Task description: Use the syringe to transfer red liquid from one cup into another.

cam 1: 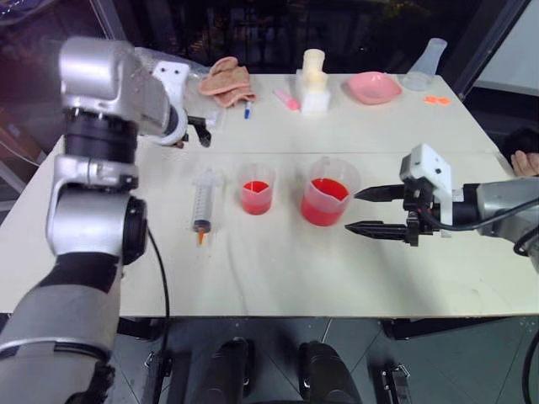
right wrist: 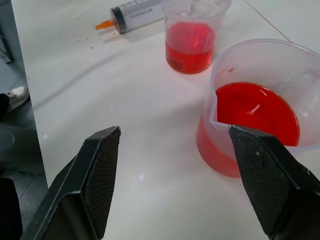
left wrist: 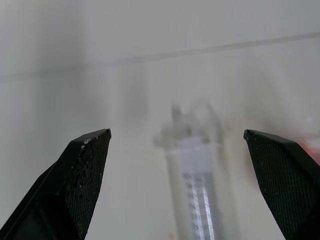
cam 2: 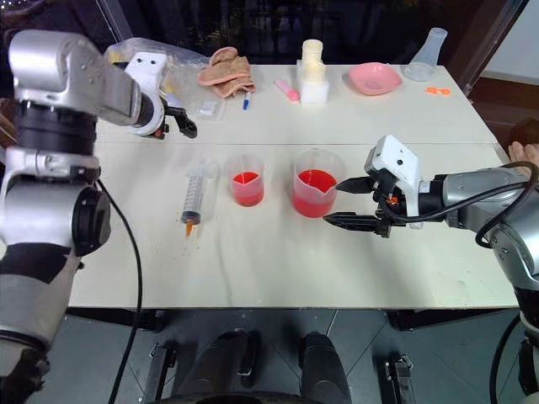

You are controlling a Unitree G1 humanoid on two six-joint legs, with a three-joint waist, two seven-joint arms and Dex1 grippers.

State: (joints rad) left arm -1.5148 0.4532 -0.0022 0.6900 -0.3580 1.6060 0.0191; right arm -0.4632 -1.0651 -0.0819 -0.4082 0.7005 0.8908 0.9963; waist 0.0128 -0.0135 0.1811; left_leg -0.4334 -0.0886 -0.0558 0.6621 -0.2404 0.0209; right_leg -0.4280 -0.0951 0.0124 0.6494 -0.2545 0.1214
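Observation:
The syringe (cam 1: pixel 203 202) lies flat on the white table (cam 1: pixel 253 269), orange tip toward me and plunger away. To its right stand the smaller beaker (cam 1: pixel 255 190) and the larger beaker (cam 1: pixel 328 192), each holding red liquid (right wrist: pixel 255 110). My left gripper (cam 1: pixel 200 132) hangs open above the table just beyond the plunger end; in the left wrist view the syringe (left wrist: pixel 195 190) shows blurred between its spread fingers. My right gripper (cam 1: pixel 354 211) is open and empty, its tips close beside the larger beaker's right side without touching it.
Along the far edge are a crumpled cloth (cam 1: pixel 226 82), a blue pen (cam 1: pixel 248 109), a white bottle on a block (cam 1: pixel 313 80), a pink bowl (cam 1: pixel 374 87) and a clear flask (cam 1: pixel 428 61). A person's hand (cam 1: pixel 524 162) shows at the right edge.

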